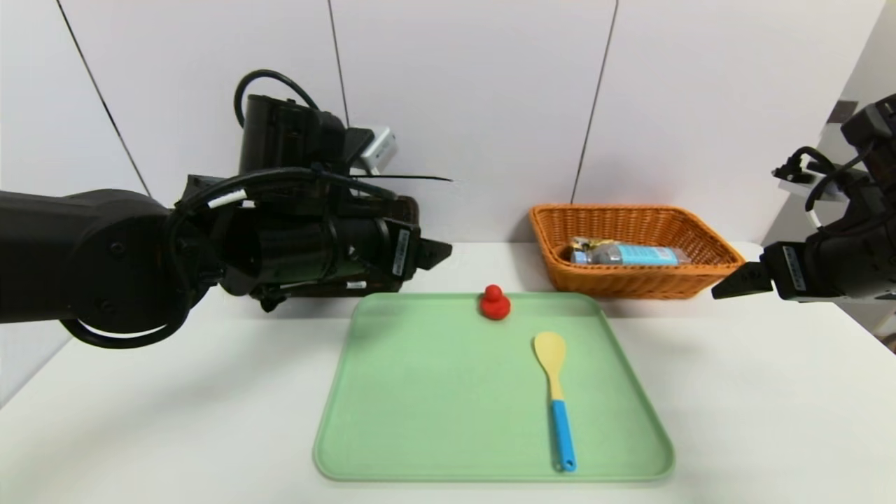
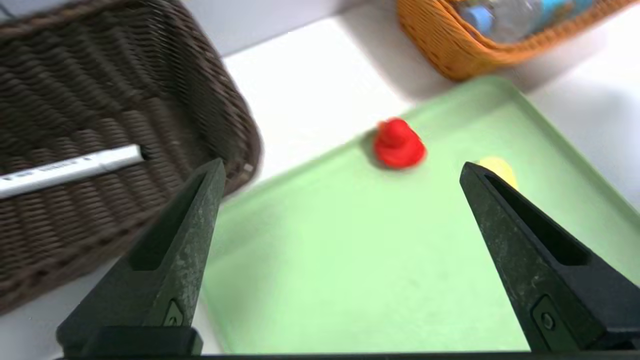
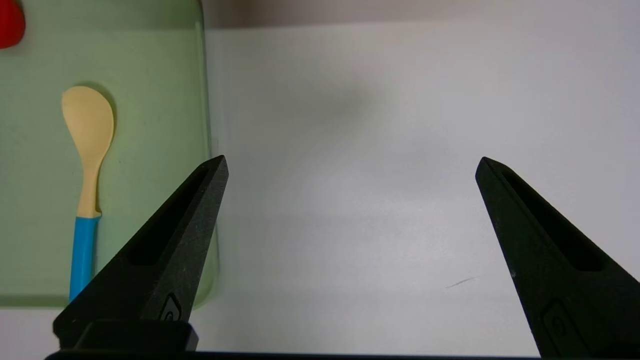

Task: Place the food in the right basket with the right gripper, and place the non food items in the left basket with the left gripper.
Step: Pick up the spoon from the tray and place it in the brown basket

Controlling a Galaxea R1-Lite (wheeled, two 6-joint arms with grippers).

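From the head camera, a green tray (image 1: 420,392) lies on the white table (image 1: 770,420). On it sit a red toy duck (image 1: 494,302) near the far edge and a spoon (image 1: 554,395) with a yellow bowl and blue handle toward the right side. Behind the tray's right corner, an orange wicker basket (image 1: 700,280) holds a bottle with a blue label (image 1: 630,253) and a small wrapped item that cannot be identified. The left gripper (image 1: 434,253) hovers beyond the tray's far left corner; the right gripper (image 1: 731,285) hangs beside the orange basket.

The left wrist camera shows the left gripper (image 2: 340,175) spread wide and empty above the tray (image 2: 350,280), the duck (image 2: 398,144) ahead of it. A dark brown wicker basket (image 2: 100,90) beside the tray contains a white marker (image 2: 70,169).

The right wrist camera shows the right gripper (image 3: 350,167) also parted and holding nothing, over bare table (image 3: 350,125) just beside the tray (image 3: 150,60); the spoon (image 3: 86,180) lies on the tray.
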